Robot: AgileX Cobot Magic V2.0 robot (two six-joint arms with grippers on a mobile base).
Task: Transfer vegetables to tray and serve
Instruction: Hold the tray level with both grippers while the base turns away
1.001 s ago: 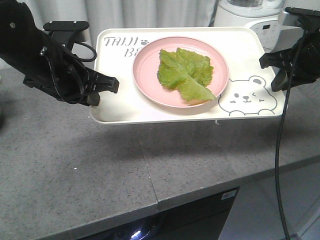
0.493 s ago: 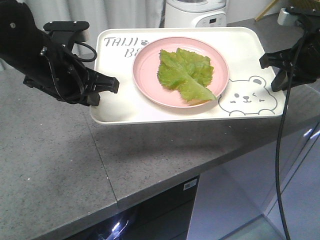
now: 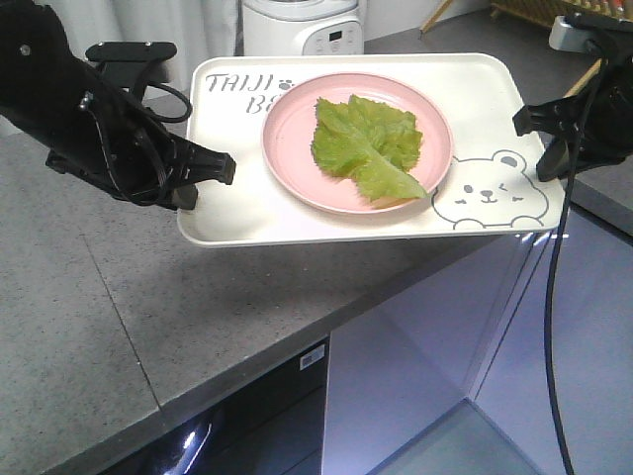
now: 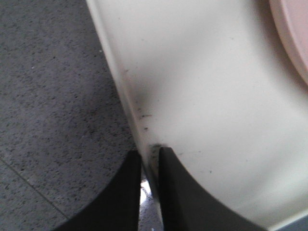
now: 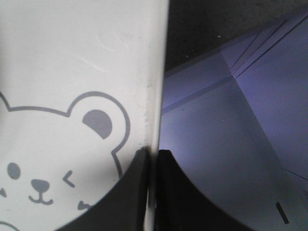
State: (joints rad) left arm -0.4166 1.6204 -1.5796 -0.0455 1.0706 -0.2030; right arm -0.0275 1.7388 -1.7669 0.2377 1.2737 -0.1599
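My left gripper [image 4: 149, 155] is clamped on the left rim of the large cream-white rectangular tray [image 3: 237, 213]. In the left wrist view its two black fingers pinch the thin raised edge between them, one inside the rim and one outside. My right gripper [image 5: 152, 153] is closed on the opposite rim in the same way, right beside the grey winking bear drawing [image 5: 53, 159] printed in that corner.

From the front view I see the tray held level between both arms, clear of the grey speckled stone surface [image 3: 148, 327], with its shadow falling on the stone beneath. The left part of the tray hangs over the surface. The right end, with the bear, juts out past the surface's edge, above the pale lilac cabinet fronts [image 3: 445, 346].

A round pink plate [image 3: 287, 139] sits on the tray at about its middle. The bright green crinkly lettuce leaves [image 3: 366, 143] lie flat on that plate, overlapping, with one pointed leaf reaching the plate's near right rim. Grey lettering [image 3: 242, 89] runs along the tray's far left corner and is partly hidden by the plate.

Beyond the tray's far edge stands a white kitchen appliance [image 3: 302, 25]. A black cable [image 3: 554, 327] hangs down from my right arm.
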